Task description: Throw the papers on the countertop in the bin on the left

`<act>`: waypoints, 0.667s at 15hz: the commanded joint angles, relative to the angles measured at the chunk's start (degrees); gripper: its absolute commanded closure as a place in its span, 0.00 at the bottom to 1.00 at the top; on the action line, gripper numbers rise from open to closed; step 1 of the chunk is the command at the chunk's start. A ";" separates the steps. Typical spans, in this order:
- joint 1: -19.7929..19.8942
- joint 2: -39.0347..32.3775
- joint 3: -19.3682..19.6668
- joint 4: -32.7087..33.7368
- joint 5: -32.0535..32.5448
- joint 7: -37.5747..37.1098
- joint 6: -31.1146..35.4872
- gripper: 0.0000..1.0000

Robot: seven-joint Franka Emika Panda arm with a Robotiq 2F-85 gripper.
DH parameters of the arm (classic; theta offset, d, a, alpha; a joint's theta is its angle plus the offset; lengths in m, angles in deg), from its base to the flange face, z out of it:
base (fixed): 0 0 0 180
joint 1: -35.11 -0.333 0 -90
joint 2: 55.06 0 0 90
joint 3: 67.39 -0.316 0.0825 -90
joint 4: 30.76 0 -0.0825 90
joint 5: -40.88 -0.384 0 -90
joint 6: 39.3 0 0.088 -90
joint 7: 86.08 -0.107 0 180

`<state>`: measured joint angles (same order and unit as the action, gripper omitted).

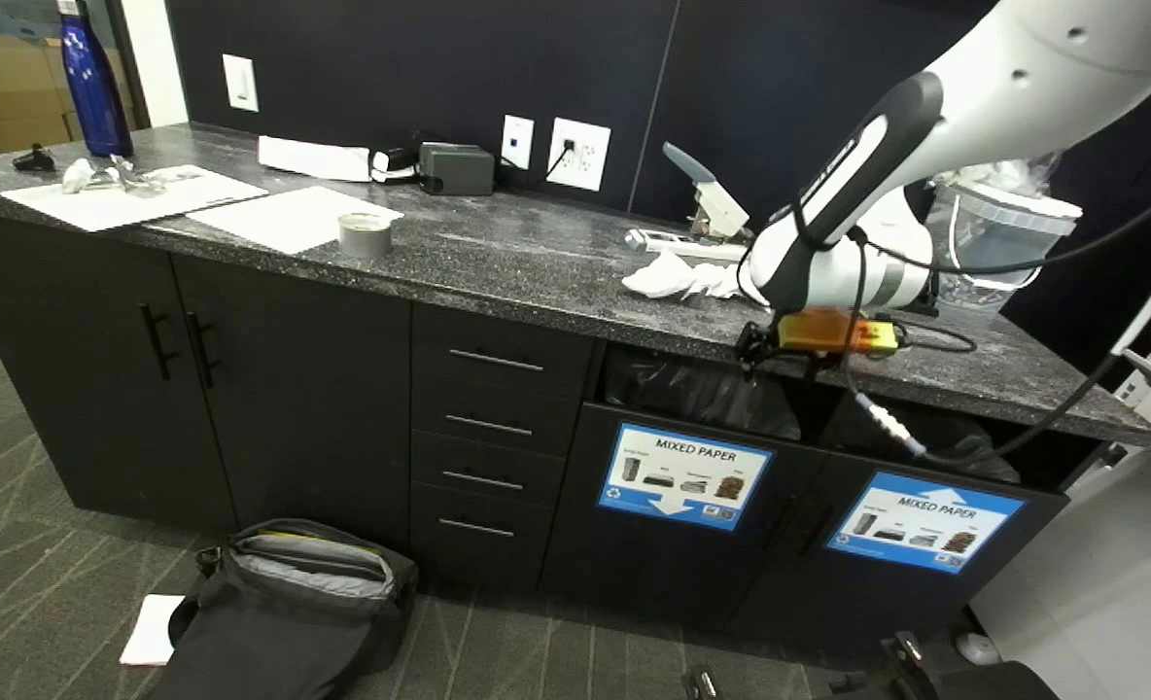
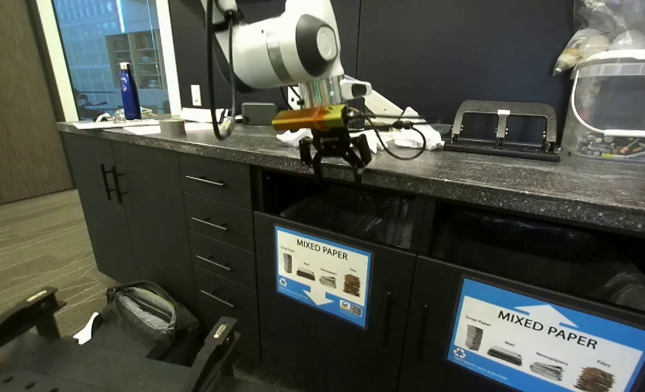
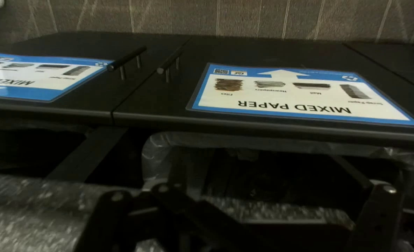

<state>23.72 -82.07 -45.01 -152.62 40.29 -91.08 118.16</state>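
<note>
Exterior view | gripper (image 2: 338,175) partly hides papers (image 2: 408,139) | hole punch (image 2: 502,151) beside bucket (image 2: 627,68)

papers (image 1: 668,277): white, crumpled, on dark speckled countertop (image 1: 527,238) | left bin (image 1: 678,389): open, plastic-lined, under countertop

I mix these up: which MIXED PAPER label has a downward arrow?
The left label in both exterior views, nearer the gripper; the right label has an upward arrow.

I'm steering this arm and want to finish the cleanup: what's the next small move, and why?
Probably raise the gripper toward the crumpled papers: it hangs open with nothing between its jaws near the left bin, while those papers lie on the countertop.
</note>
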 commanded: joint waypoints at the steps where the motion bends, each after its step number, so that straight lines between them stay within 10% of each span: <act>1: 3.16 7.05 -2.53 5.51 5.90 -4.65 -13.79 0.00; 10: 13.66 -7.81 -8.05 35.62 0.13 -22.53 -24.72 0.00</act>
<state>34.24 -82.32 -51.64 -128.34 43.29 -108.20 95.19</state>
